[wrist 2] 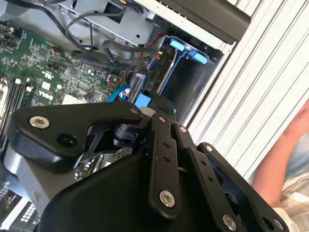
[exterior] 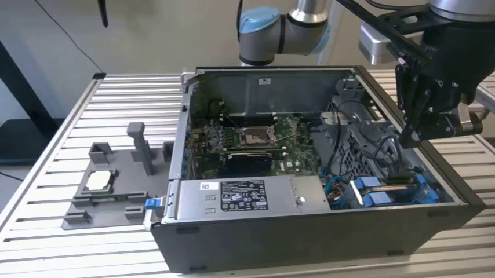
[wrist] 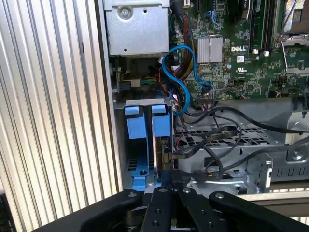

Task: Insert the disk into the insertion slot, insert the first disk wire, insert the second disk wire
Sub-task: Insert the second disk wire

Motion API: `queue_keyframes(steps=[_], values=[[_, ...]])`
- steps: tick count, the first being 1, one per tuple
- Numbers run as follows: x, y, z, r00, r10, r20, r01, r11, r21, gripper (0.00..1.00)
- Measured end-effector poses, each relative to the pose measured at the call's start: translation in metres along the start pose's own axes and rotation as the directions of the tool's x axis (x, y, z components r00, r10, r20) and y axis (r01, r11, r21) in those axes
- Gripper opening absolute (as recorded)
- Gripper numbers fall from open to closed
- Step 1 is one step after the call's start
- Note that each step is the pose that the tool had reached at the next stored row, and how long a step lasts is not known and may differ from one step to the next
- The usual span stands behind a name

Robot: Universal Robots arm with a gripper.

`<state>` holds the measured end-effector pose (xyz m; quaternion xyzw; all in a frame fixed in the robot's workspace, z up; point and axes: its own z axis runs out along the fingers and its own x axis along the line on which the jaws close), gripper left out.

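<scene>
Open computer case on slatted table, gripper above blue-tabbed insertion slot at exterior view's right, closed and empty, disk edge-on in slot, black cables and blue cable alongside.

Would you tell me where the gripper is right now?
In the exterior view, the gripper hangs at the right, above the open computer case's blue drive carriers.
</scene>
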<state>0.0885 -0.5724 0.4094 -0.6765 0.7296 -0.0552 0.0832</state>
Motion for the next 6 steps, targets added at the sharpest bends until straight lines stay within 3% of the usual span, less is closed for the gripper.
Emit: queue_keyframes(steps=[6], values=[[0.0,-0.0001,-0.0004,1.0,0.0,0.0,0.0,1.0,0.0,0.11]])
